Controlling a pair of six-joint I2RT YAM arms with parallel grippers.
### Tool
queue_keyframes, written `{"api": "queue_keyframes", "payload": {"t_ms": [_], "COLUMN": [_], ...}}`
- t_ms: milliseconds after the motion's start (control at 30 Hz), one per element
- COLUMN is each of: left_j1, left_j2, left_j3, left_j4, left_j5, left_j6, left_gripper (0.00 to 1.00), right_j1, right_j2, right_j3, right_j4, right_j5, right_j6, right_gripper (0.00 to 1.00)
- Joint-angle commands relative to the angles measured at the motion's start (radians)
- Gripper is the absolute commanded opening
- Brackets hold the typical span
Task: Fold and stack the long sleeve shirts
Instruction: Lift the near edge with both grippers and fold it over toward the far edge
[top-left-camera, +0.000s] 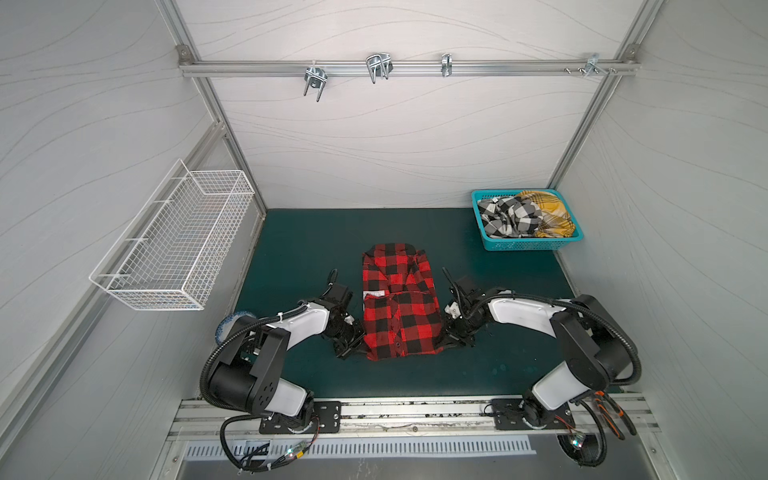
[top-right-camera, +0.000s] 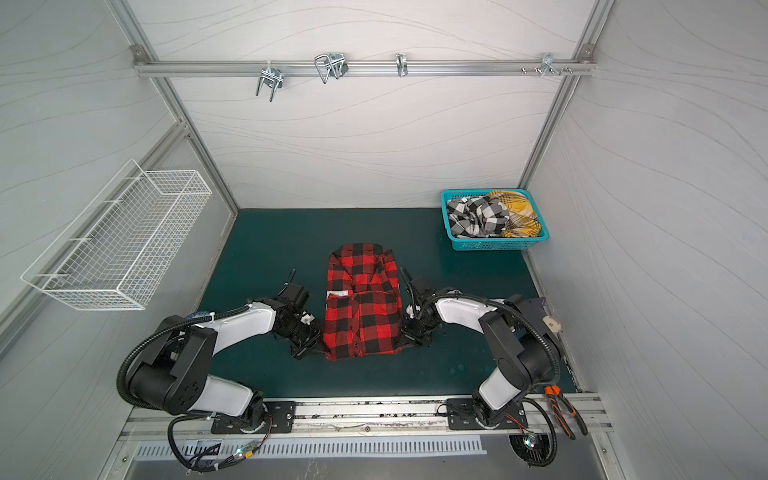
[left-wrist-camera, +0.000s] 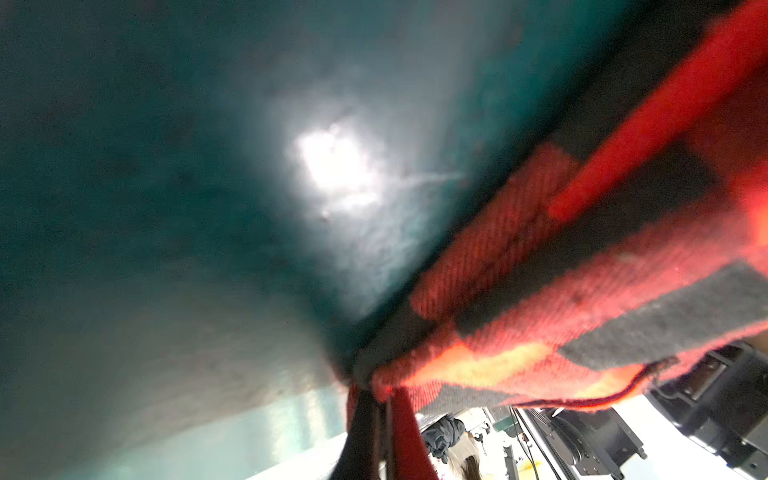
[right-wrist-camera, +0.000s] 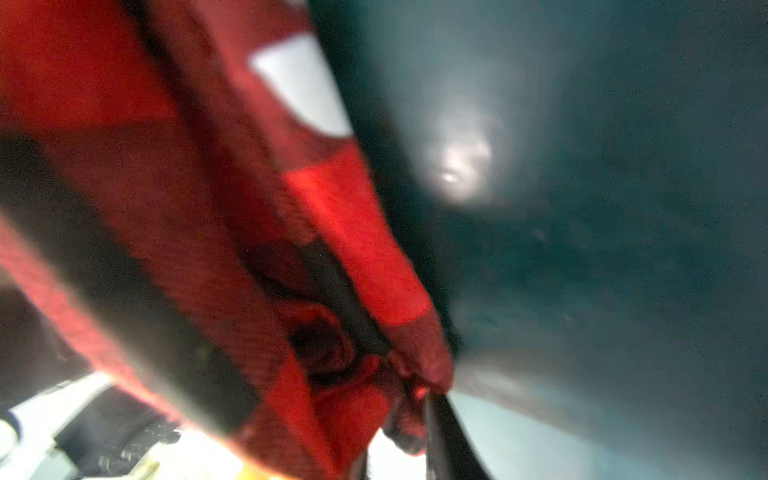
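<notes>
Shirts number three in both top views. One red-and-black shirt (top-left-camera: 399, 307) lies folded at the middle of the green mat (top-left-camera: 299, 241). One black-and-white shirt (top-left-camera: 509, 220) and one yellow shirt (top-left-camera: 555, 216) sit crumpled in the single teal basket (top-left-camera: 528, 246) at the far right corner. One white wire basket (top-left-camera: 174, 245) hangs on the left wall, and four metal hooks (top-left-camera: 377, 67) line the rail. A white label (top-left-camera: 374, 294) on the red shirt is too small to read. Both the left gripper (top-left-camera: 354, 352) and the right gripper (top-left-camera: 446, 344) meet the shirt's near corners, their tips hidden by cloth.

Left wrist view: the fingers (left-wrist-camera: 359, 436) are pinched tight on the red hem (left-wrist-camera: 478, 374).

Right wrist view: blurred red cloth (right-wrist-camera: 216, 216) bunches against one dark finger (right-wrist-camera: 444, 436). Whether it is clamped, I cannot tell.
</notes>
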Motion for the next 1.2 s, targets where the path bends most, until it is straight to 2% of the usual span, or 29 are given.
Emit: {"api": "queue_keyframes", "payload": {"t_ms": [0,100,333,567,667,800,900,1000,1100,1167], "left_j1": [0.007,0.007,-0.001,-0.071,-0.129,-0.147,-0.150,-0.150,-0.133,-0.089], "left_j2": [0.024,0.013,-0.096,-0.390,-0.512,-0.643,-0.663,-0.608,-0.498,-0.378], "left_j3": [-0.006,0.005,0.031,0.002,0.000,0.022,0.084,0.191,0.336,0.450], "left_j4": [0.000,-0.017,-0.124,-0.322,-0.393,-0.420,-0.392,-0.362,-0.340,-0.333], "left_j5": [-0.058,-0.062,-0.063,-0.051,-0.056,-0.030,-0.026,-0.058,-0.133,-0.179], "left_j6": [0.011,0.019,0.034,-0.018,-0.072,-0.156,-0.201,-0.188,-0.132,-0.066], "left_gripper": [0.00,0.00,0.00,0.00,0.00,0.00,0.00,0.00,0.00,0.00], "right_j1": [0.007,0.010,0.070,0.156,0.208,0.229,0.228,0.180,0.043,-0.065], "right_j2": [0.023,-0.033,-0.251,-0.500,-0.651,-0.767,-0.761,-0.691,-0.566,-0.452], "right_j3": [-0.019,-0.026,-0.021,-0.098,-0.113,-0.078,0.005,0.143,0.275,0.348], "right_j4": [0.021,0.018,-0.111,-0.265,-0.309,-0.384,-0.431,-0.451,-0.447,-0.406], "right_j5": [0.077,0.083,0.150,0.155,0.168,0.200,0.231,0.242,0.177,0.109], "right_j6": [-0.008,-0.012,0.000,0.127,0.194,0.225,0.211,0.143,0.040,-0.028], "right_gripper": [0.09,0.00,0.00,0.00,0.00,0.00,0.00,0.00,0.00,0.00]}}
